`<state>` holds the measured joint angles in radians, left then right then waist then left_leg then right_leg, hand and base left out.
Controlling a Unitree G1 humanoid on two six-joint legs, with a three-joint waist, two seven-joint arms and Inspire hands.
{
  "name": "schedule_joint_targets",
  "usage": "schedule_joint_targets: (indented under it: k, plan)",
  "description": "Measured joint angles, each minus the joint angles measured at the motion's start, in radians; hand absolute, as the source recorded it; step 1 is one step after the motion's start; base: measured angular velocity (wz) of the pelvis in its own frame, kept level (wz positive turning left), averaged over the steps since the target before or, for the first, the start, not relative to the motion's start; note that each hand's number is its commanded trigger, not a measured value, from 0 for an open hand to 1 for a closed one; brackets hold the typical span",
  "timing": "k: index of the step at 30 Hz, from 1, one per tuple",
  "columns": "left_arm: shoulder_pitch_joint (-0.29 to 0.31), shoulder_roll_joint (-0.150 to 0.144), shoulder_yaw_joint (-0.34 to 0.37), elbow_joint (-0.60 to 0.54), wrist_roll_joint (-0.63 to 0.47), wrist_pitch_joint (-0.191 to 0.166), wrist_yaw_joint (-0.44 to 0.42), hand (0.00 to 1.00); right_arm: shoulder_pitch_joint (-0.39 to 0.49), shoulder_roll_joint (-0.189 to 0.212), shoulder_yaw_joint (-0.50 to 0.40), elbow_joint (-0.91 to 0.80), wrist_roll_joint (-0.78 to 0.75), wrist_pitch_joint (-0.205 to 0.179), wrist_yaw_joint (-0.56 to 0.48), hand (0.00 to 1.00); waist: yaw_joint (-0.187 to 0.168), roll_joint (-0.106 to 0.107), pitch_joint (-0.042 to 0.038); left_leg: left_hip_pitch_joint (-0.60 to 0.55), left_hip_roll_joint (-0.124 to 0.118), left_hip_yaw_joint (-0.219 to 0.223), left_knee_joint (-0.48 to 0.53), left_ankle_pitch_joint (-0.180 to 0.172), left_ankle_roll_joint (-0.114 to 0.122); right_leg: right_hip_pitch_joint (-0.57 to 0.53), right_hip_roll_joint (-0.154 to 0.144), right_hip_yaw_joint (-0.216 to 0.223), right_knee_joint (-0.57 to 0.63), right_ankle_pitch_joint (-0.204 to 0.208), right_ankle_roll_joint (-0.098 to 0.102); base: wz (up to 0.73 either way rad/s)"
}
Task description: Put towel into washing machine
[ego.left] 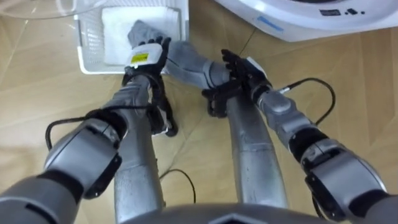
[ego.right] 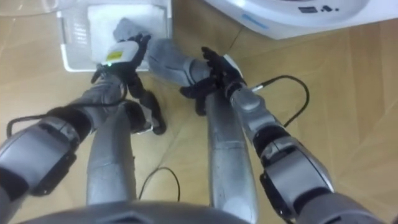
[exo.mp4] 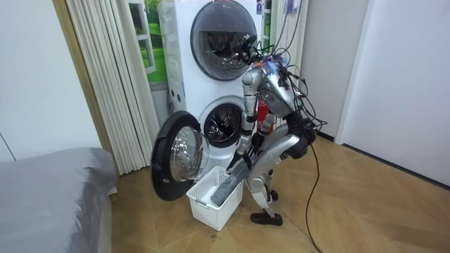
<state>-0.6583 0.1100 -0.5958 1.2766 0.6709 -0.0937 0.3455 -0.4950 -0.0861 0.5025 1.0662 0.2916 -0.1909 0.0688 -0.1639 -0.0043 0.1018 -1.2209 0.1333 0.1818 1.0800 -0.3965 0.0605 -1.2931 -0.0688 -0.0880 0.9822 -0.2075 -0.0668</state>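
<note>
Hard to read first: the left hand [ego.left: 148, 57] shows me only its back. It sits at the near rim of the white plastic lattice basket [ego.left: 87, 37], against the bunched end of the grey towel [ego.left: 189, 62], so I cannot tell what grip it has. A pale flat patch [ego.left: 121, 31] inside the basket could be its floor or another cloth; unclear. The towel has one end in the basket. The rest stretches over the rim to the basket's right, above the wooden floor [ego.left: 348, 74], and ends at the right hand [ego.left: 245, 71], which is open at that end. The white front-loading washing machine [ego.left: 298, 18] is cut off at the top of the eye views, just a curved strip beyond and right of the basket. The room view fills in more: the robot is bent deep over the basket, which stands on the floor just before the machine. The round glass door [exo.mp4: 179, 158] hangs open beside the basket on the room view's left, with the dark drum mouth [exo.mp4: 223, 126] behind the basket and a second machine [exo.mp4: 221, 31] stacked above. In that view the towel slants up out of the basket, and both hands are too small to read.
</note>
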Motion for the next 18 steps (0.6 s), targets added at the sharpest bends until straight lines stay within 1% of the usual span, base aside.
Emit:
schedule_joint_targets:
  k: [1, 3, 4, 7, 13, 14, 15, 16, 17, 18]
  plan:
    - [-0.008, -0.006, -0.016, 0.000, 0.000, -0.001, 0.000, 0.00, -0.001, 0.000, 0.004, -0.004, 0.016, -0.003, 0.000, 0.00, -0.003, 0.000, 0.0000, -0.005, 0.002, 0.000, 0.001, -0.002, -0.001, -0.006, 0.001, 0.000, 0.003, 0.000, -0.001, -0.08]
    - [-0.021, -0.007, -0.041, 0.000, 0.000, -0.002, 0.000, 0.00, -0.006, 0.000, 0.016, -0.005, 0.032, -0.004, 0.000, 0.00, -0.005, 0.000, 0.0000, -0.012, 0.012, 0.000, 0.005, -0.006, -0.002, -0.013, 0.005, -0.002, 0.005, -0.004, -0.004, -0.05]
    - [-0.028, -0.010, -0.049, 0.000, 0.000, -0.003, 0.000, 0.00, -0.010, -0.004, 0.027, -0.006, 0.041, -0.004, 0.000, 0.00, -0.007, 0.000, -0.0001, -0.016, 0.012, 0.000, 0.009, -0.008, -0.002, -0.017, 0.009, -0.003, 0.007, -0.007, -0.006, -0.08]
    - [-0.044, -0.004, -0.057, 0.000, 0.012, -0.002, 0.000, 0.00, -0.018, -0.006, 0.046, -0.006, 0.057, -0.004, 0.001, 0.00, -0.011, 0.000, -0.0001, -0.026, 0.013, -0.011, 0.015, -0.014, -0.011, -0.024, 0.015, -0.009, 0.012, -0.014, -0.011, -0.02]
    - [-0.048, -0.002, -0.067, -0.001, 0.063, -0.004, 0.000, 0.00, -0.025, -0.005, 0.045, -0.005, 0.060, -0.004, 0.021, 0.00, -0.021, 0.000, -0.0001, -0.033, 0.022, -0.022, 0.016, -0.021, -0.023, -0.024, 0.020, -0.025, 0.011, -0.028, -0.021, 0.00]
    - [-0.048, -0.002, -0.067, -0.002, 0.069, -0.005, 0.000, 0.07, -0.025, -0.005, 0.045, -0.005, 0.060, -0.004, 0.022, 0.00, -0.021, 0.000, -0.0001, -0.034, 0.023, -0.023, 0.016, -0.021, -0.024, -0.025, 0.021, -0.026, 0.011, -0.029, -0.022, 0.00]
    - [-0.048, -0.002, -0.067, -0.004, 0.079, -0.008, 0.000, 0.84, -0.026, -0.005, 0.044, -0.006, 0.061, -0.005, 0.023, 0.00, -0.021, 0.000, -0.0001, -0.039, 0.026, -0.025, 0.016, -0.022, -0.025, -0.029, 0.022, -0.028, 0.011, -0.030, -0.024, 0.00]
    - [-0.048, -0.002, -0.068, -0.015, 0.080, -0.009, 0.000, 1.00, -0.026, -0.005, 0.044, -0.014, 0.061, -0.008, 0.026, 0.00, -0.021, 0.000, -0.0001, -0.047, 0.026, -0.026, 0.016, -0.022, -0.025, -0.039, 0.022, -0.029, 0.012, -0.031, -0.025, 0.00]
    - [-0.048, -0.002, -0.069, -0.022, 0.081, -0.010, 0.000, 1.00, -0.027, -0.006, 0.044, -0.016, 0.061, -0.011, 0.029, 0.00, -0.021, 0.000, -0.0001, -0.052, 0.026, -0.026, 0.016, -0.022, -0.025, -0.045, 0.022, -0.029, 0.013, -0.031, -0.026, 0.00]
    - [-0.049, -0.002, -0.069, -0.032, 0.082, -0.019, 0.000, 1.00, -0.028, -0.012, 0.042, -0.016, 0.062, -0.019, 0.033, 0.00, -0.022, 0.000, -0.0001, -0.064, 0.026, -0.026, 0.018, -0.022, -0.026, -0.056, 0.022, -0.029, 0.016, -0.031, -0.026, 0.00]
